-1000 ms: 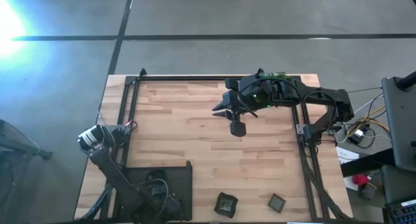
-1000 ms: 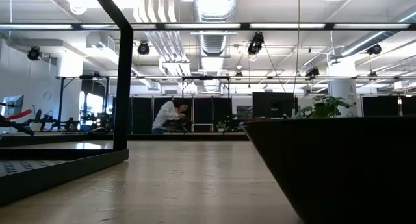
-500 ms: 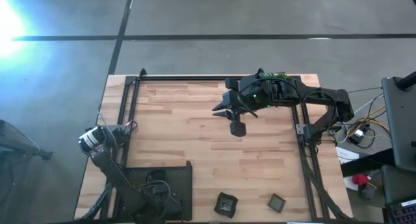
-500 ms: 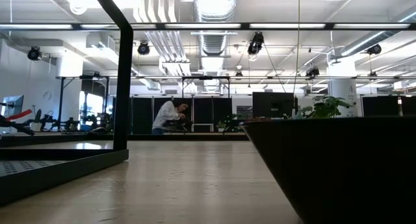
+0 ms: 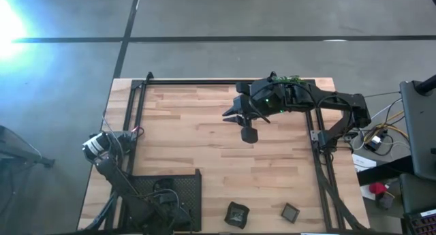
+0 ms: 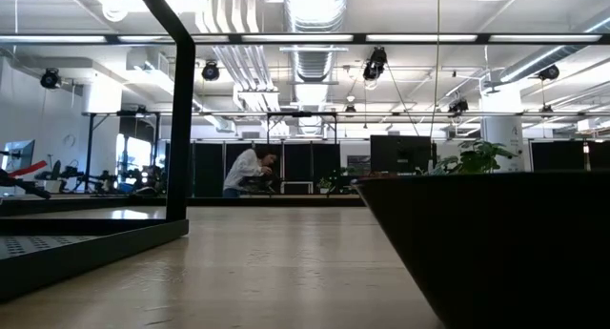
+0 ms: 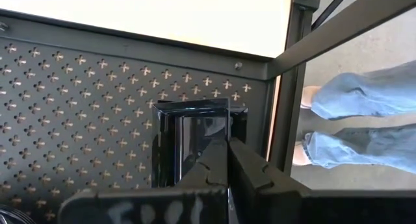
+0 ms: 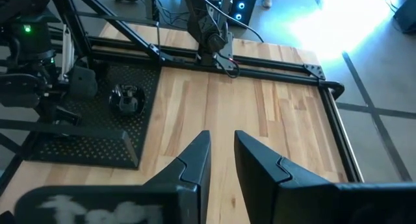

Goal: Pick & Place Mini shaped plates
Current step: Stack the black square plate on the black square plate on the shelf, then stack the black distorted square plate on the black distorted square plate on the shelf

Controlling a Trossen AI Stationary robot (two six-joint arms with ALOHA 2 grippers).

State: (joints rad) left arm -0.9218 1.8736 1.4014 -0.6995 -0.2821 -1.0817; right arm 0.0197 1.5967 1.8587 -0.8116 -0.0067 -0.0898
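Observation:
A square glossy black mini plate (image 7: pixel 192 136) sits on the black mesh tray (image 7: pixel 78 74) at the table's near left (image 5: pixel 185 184). My left gripper (image 7: pixel 227 146) reaches down into the tray and is shut at the plate's side wall. Two more mini plates (image 5: pixel 237 214) (image 5: pixel 291 212) lie flat on the wood near the table's front edge. A small dark dish (image 8: pixel 127 99) also lies in the tray. My right gripper (image 8: pixel 221 159) hangs open over the table's far middle (image 5: pixel 233 116), holding nothing. My left gripper pinches the square plate's side wall (image 7: pixel 238 120), it seems with one finger inside the plate and one outside; the fingers themselves hide the exact spot. They slant down from above. The plate sits on or just over the tray floor, roughly level.
Black frame rails (image 5: pixel 139 119) (image 5: pixel 320 160) run along the table's left and right sides. A green plant (image 5: pixel 289 78) stands behind my right arm. A person's legs (image 7: pixel 364 113) stand just past the table edge beside the tray. Bare wood (image 5: pixel 204 146) fills the middle.

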